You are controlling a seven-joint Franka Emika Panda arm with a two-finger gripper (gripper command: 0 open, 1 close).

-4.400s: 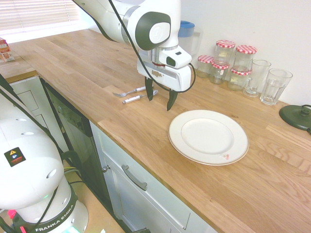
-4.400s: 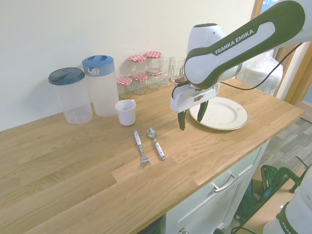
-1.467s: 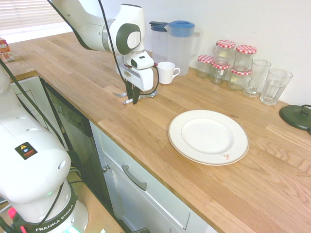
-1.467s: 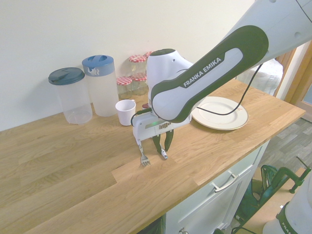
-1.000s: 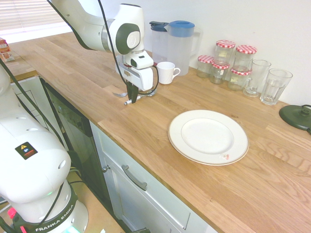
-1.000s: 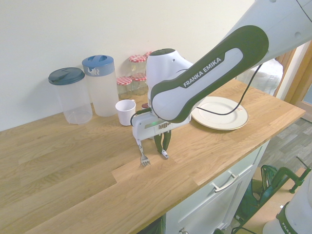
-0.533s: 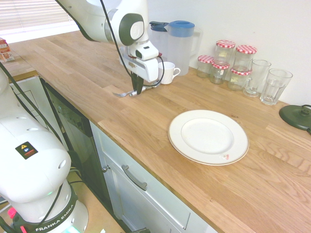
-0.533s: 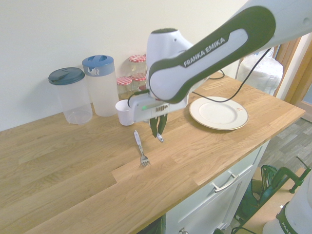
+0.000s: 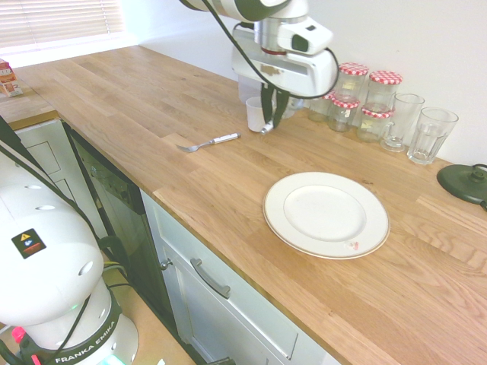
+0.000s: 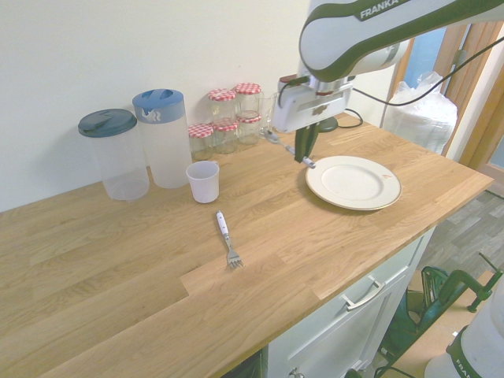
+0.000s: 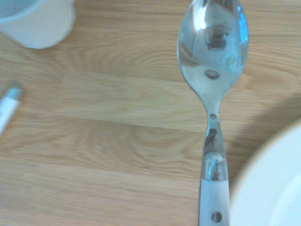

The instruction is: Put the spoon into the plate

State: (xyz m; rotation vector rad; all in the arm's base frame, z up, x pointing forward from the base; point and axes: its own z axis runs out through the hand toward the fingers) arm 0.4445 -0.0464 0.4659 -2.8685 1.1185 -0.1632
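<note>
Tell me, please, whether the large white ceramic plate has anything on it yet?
Empty: the large white ceramic plate is bare; the small silver metal spoon hangs in the shut jaws above the wooden counter.

Pale wall (image 10: 118, 47) behind wooden countertop (image 9: 114, 99), white cabinet drawers (image 9: 228, 304) below.

On the table (image 10: 118, 260), the fork (image 10: 227, 239) lies at the plate's (image 10: 353, 183) eight o'clock, the cup (image 10: 204, 182) at nine.

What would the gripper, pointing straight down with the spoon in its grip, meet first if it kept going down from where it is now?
Probably bare wooden counter, just beside the plate rim. The gripper holds the spoon above wood close to the plate's near edge; depth is hard to judge, so it might clip the rim.
</note>
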